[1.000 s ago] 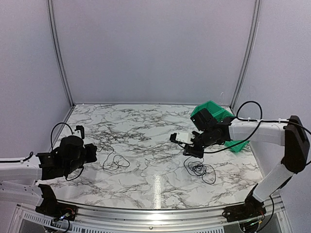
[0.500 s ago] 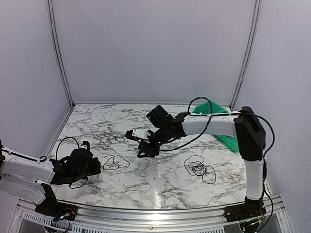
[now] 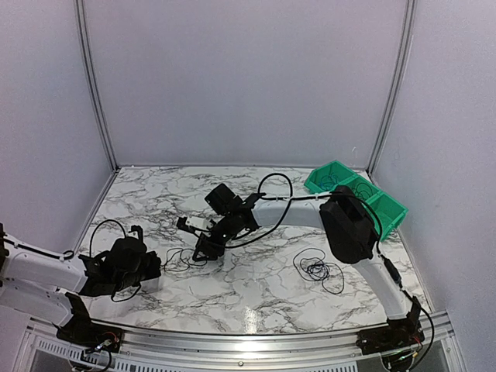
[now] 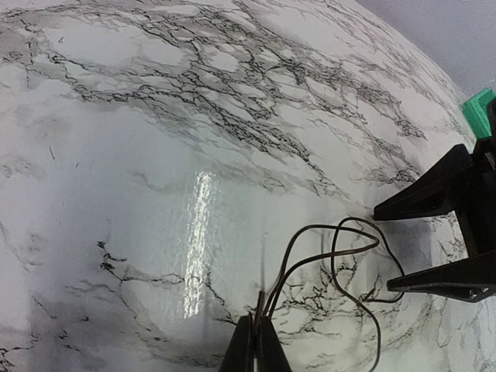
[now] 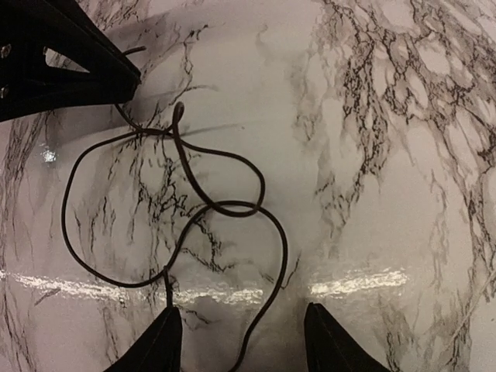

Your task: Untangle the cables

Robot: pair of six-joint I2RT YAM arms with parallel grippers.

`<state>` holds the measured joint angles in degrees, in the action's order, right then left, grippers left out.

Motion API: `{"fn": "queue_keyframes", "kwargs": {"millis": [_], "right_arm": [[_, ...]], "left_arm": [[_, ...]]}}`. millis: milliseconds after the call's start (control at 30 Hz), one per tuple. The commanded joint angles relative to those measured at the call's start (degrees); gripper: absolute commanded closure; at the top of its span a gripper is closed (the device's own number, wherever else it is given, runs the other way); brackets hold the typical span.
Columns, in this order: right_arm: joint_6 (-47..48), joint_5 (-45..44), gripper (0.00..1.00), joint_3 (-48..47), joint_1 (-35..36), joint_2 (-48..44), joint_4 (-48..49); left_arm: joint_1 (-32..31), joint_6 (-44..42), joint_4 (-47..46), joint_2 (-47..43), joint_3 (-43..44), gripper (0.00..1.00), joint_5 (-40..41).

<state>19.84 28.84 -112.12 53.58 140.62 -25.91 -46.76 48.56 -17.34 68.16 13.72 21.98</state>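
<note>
A thin black cable [image 3: 184,260] lies in loose loops on the marble table [image 3: 256,298], left of centre. My left gripper [image 3: 155,267] is shut on one end of it; in the left wrist view the jaws [image 4: 260,329] pinch the strands and the loops [image 4: 341,256] spread out ahead. My right gripper [image 3: 203,249] is open, low over the far side of the same cable. In the right wrist view its fingers [image 5: 164,345] straddle a strand of the loop [image 5: 194,182]. A second tangle of thin cables [image 3: 318,270] lies to the right, untouched.
Green bins [image 3: 356,194] stand at the back right corner. The right arm stretches across the middle of the table. The right fingers [image 4: 434,194] show in the left wrist view; the left gripper [image 5: 62,54] shows in the right wrist view.
My right arm has swung left from above the right tangle to the left cable. My left gripper has dropped lower toward the table's near left.
</note>
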Motion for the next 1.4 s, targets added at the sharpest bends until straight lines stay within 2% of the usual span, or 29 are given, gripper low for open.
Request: {"fn": "queue_keyframes", "kwargs": {"millis": [0,67,133,167,300,567,767,900,1000,1033,1100,1167,1233,1367], "right_arm": [[-4.3,0.8,0.5,-5.5,0.7,4.1,0.3],[-5.1,0.8,0.65,-6.2,0.8,5.3,-0.1],[-4.5,0.1,0.92,-5.9,0.8,4.9,-1.3],[-4.1,-1.0,1.0,-4.9,0.6,3.8,-2.0],[-3.6,-3.9,1.0,4.7,-3.6,-5.8,-1.7],[-1.1,-11.2,1.0,22.0,-20.8,-24.3,-0.7],[0.4,-20.9,1.0,27.6,-32.4,-32.3,2.0],[1.2,-23.2,1.0,28.5,-38.2,-35.1,3.3],[1.2,-21.0,1.0,27.9,-40.5,-36.4,2.0],[1.2,-20.5,1.0,28.0,-40.8,-37.1,1.9],[1.0,-19.8,1.0,28.5,-41.0,-39.0,2.1],[0.7,-19.9,1.0,28.9,-41.2,-40.9,2.4],[0.9,-21.1,1.0,29.1,-41.4,-42.4,2.6],[1.4,-22.5,1.0,28.7,-43.3,-45.1,2.6]], "left_arm": [[0.3,0.0,-1.4,-0.1,-0.5,1.0,-0.3],[0.3,-0.3,-1.3,-0.6,-0.5,1.0,-0.2],[0.3,-1.1,-1.2,-1.5,-0.4,1.0,0.2],[0.3,-1.7,-1.1,-2.3,-0.3,1.0,0.5],[0.3,-2.9,4.0,-7.5,0.4,1.0,4.4],[0.4,0.3,13.5,-18.3,-0.7,1.0,11.2],[0.4,1.0,19.2,-22.2,-0.5,1.0,15.2],[0.5,1.3,19.8,-23.5,-0.8,1.0,15.2],[0.5,-3.7,11.9,-22.8,-1.6,1.0,9.2],[0.6,-6.1,8.3,-22.0,-1.8,0.97,5.5],[0.6,-8.3,5.2,-19.9,-0.9,0.68,-0.4],[0.5,-10.4,5.1,-16.8,1.6,0.53,-1.7],[0.5,-10.9,5.2,-15.0,2.7,0.45,-1.6],[0.5,-11.0,5.1,-12.6,3.7,0.41,-0.7]]}}
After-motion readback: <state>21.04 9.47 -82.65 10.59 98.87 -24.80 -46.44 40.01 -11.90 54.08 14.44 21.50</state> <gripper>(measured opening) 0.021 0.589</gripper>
